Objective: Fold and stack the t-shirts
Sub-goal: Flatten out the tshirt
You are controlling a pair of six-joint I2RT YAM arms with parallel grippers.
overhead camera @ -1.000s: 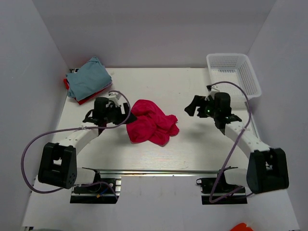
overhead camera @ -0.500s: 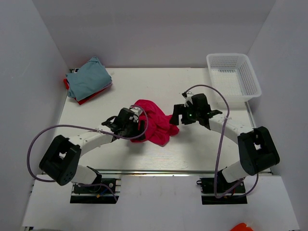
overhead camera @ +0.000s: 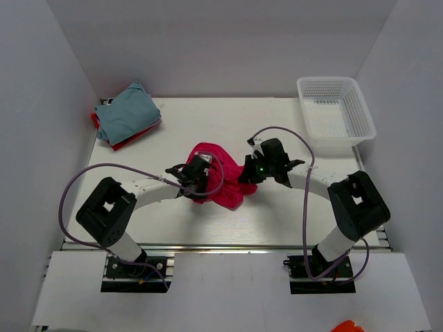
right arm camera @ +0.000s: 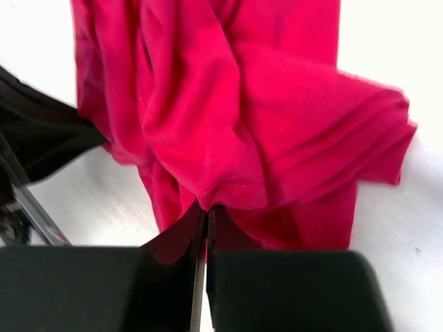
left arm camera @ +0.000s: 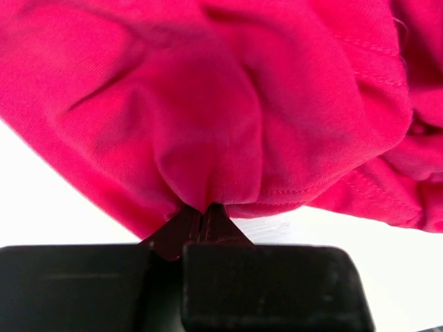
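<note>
A crumpled magenta-pink t-shirt (overhead camera: 225,174) lies in the middle of the table. My left gripper (overhead camera: 201,174) is shut on a fold at its left edge, the pink t-shirt (left arm camera: 228,124) bunching out from the pinched jaws (left arm camera: 205,209). On the shirt's right side my right gripper (overhead camera: 250,173) is shut on a hem of the pink t-shirt (right arm camera: 235,131), cloth gathered at the jaw tips (right arm camera: 208,209). At the back left a light blue-grey t-shirt (overhead camera: 126,114) lies folded on a red t-shirt (overhead camera: 123,143).
A white mesh basket (overhead camera: 335,111) stands at the back right corner. White walls close in the table on the left, back and right. The arms' bases and a metal rail (overhead camera: 228,247) run along the near edge.
Both arms reached inward from the sides to the pink t-shirt. Both grippers were open a second ago and have shut on its cloth.
</note>
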